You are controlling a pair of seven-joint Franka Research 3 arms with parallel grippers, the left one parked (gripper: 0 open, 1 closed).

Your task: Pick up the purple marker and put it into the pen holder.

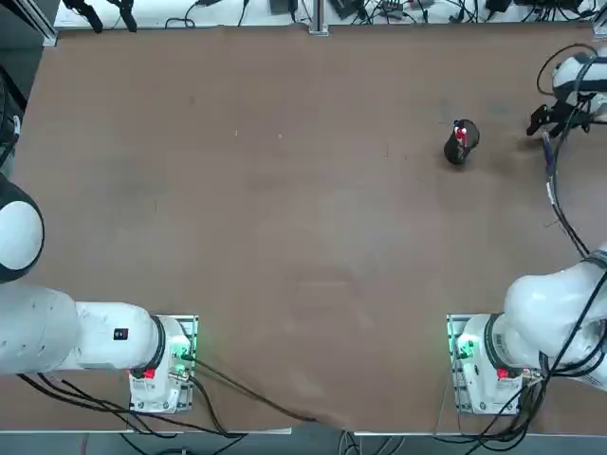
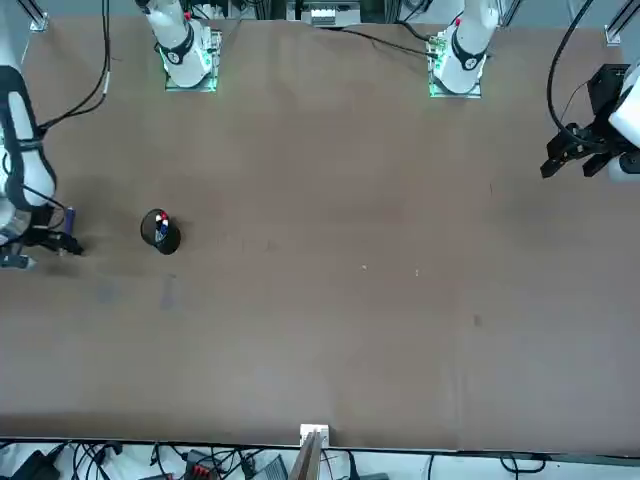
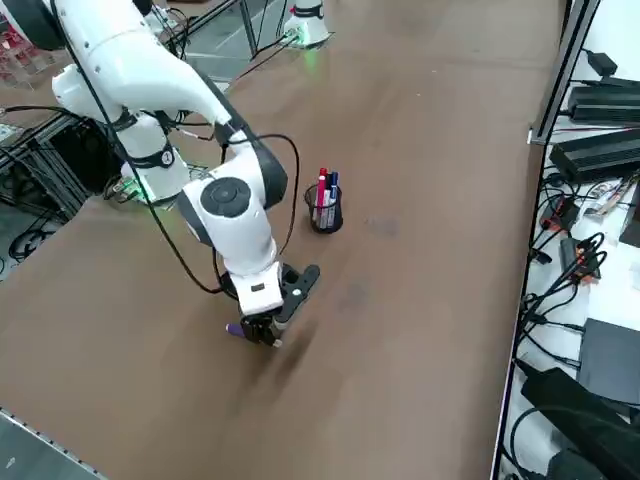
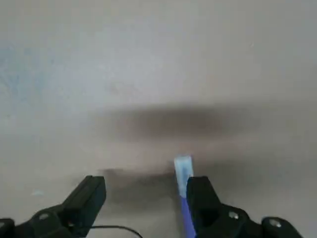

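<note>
A broad, brown, smooth-topped surface [image 3: 430, 330] stretched under everything, its colour broken by a few faint scuffs and darker patches. Over its right-hand side reached the right arm [image 3: 235, 200], white and jointed with dark grey bands, black cables looping loosely along it. The arm came down toward the surface well forward of its base.

At the arm's end was the black two-finger right gripper [image 4: 147, 186], low over the surface and to the right of the pen holder, a little apart from it. Its fingers stood wide open, with nothing gripped between them; a soft dark shadow fell on the surface close by.

The small, round, black pen holder [image 3: 326, 216] stood upright on the surface, nearer the middle than the gripper was. A red pen [image 3: 321, 186] and a few blue-topped pens [image 3: 333, 184] stuck up out of it.

The slim purple marker [image 4: 186, 208] with a pale bluish-white end was outside the holder, down at the gripper. In the wrist view it showed right alongside one of the fingers, which hid part of it; whether the two touched could not be told. Its purple end poked out past the gripper in the side view.
</note>
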